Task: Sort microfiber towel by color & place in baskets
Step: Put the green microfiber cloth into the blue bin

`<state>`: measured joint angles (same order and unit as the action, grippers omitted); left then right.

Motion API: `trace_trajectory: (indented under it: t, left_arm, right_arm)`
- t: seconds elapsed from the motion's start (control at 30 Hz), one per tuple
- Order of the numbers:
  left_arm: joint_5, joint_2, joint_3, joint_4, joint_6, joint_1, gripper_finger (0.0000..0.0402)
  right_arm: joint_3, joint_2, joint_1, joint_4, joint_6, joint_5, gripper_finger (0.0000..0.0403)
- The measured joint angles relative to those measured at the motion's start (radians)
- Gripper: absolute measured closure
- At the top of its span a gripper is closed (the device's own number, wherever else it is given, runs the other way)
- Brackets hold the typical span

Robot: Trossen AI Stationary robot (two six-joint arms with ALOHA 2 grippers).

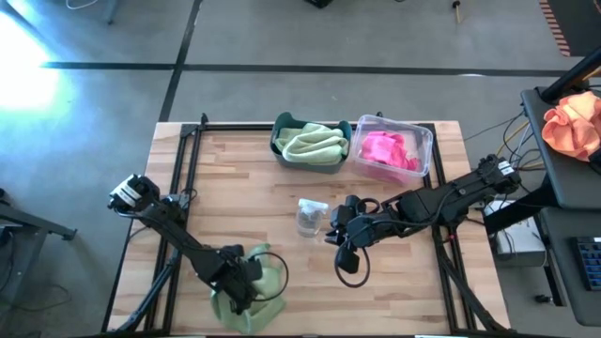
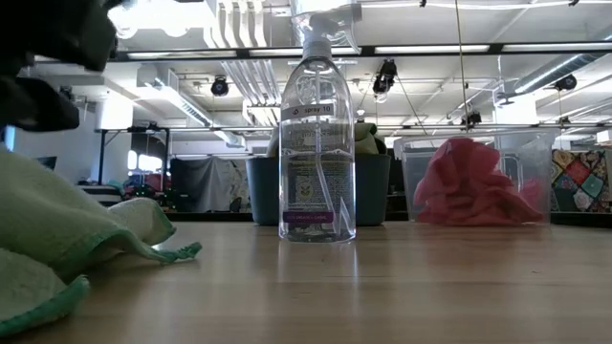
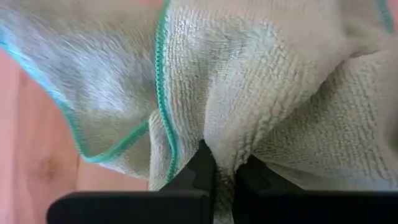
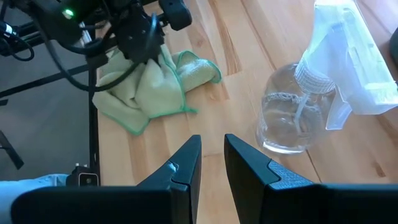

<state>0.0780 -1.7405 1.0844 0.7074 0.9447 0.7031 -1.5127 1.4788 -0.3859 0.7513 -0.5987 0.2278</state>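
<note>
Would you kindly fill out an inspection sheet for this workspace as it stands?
Surface: wooden table, black frame rails.
Job's things: green towel at near edge; more green in teal basket; pink towels in clear basket.
Clutter: clear spray bottle mid-table.
Grippers: left gripper shut on green towel; right gripper empty, slightly open, beside spray bottle.
Cables: wires off the right edge.
Surroundings: orange cloth on side desk.

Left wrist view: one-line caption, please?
Left gripper shut on a sage-green microfiber towel with teal stitched edging, over the wooden table.
</note>
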Motion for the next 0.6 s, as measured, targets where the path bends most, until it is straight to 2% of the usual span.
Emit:
trace_trajectory:
  t: [0.27,0.6]
  left_arm:
    - [0.134,0.000,0.164,0.202,-0.010,0.000,0.0401]
    - [0.407,0.000,0.427,0.576,0.051,-0.007,0.0401]
  right_arm:
    - [0.000,0.000,0.000,0.000,0.025,0.000,0.0339]
    - [0.000,0.000,0.000,0.000,0.064,0.008,0.0339]
